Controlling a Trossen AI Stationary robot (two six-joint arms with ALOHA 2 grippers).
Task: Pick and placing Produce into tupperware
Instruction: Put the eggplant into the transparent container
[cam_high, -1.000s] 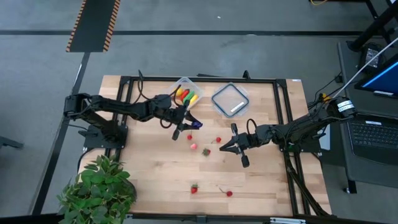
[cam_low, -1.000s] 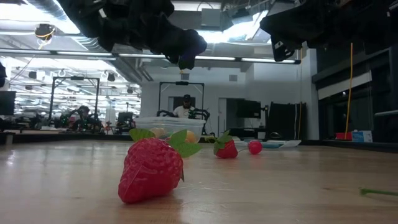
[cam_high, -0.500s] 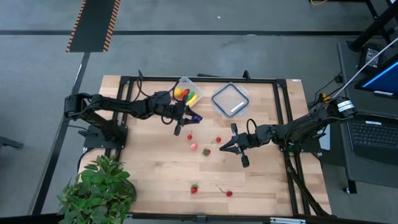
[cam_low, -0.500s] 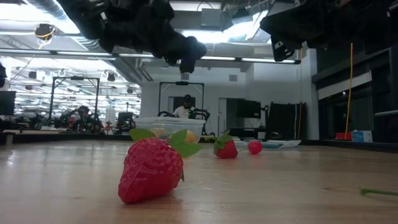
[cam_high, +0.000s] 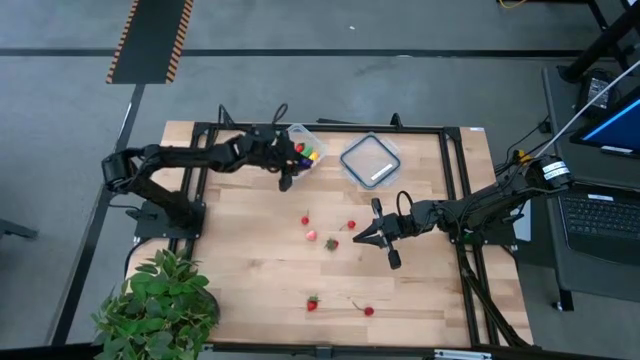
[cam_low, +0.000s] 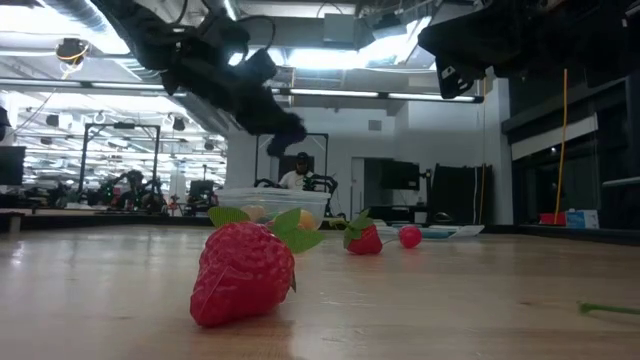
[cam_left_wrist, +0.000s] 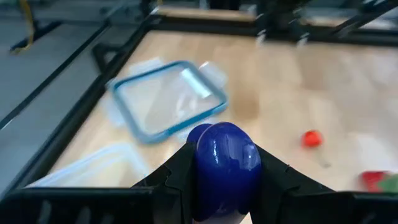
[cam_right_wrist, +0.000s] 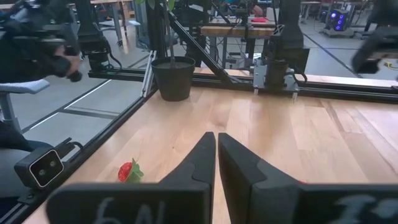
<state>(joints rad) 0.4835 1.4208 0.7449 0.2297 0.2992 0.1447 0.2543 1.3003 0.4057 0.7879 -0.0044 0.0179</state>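
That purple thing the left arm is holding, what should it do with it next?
Probably open and drop it. The left gripper is shut on the purple piece at the tupperware, which already holds other produce. The right gripper waits shut mid-table.

Purple veg (cam_left_wrist: 227, 163) in left fingers (cam_left_wrist: 176, 177), beside clear tub (cam_high: 302, 146) w/ produce.

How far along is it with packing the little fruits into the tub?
Partway. Several coloured pieces already lie in the tub. The left gripper holds a purple piece beside the tub, not yet dropped. Loose on the table are about six pieces, among them a strawberry. The right gripper waits shut, empty.
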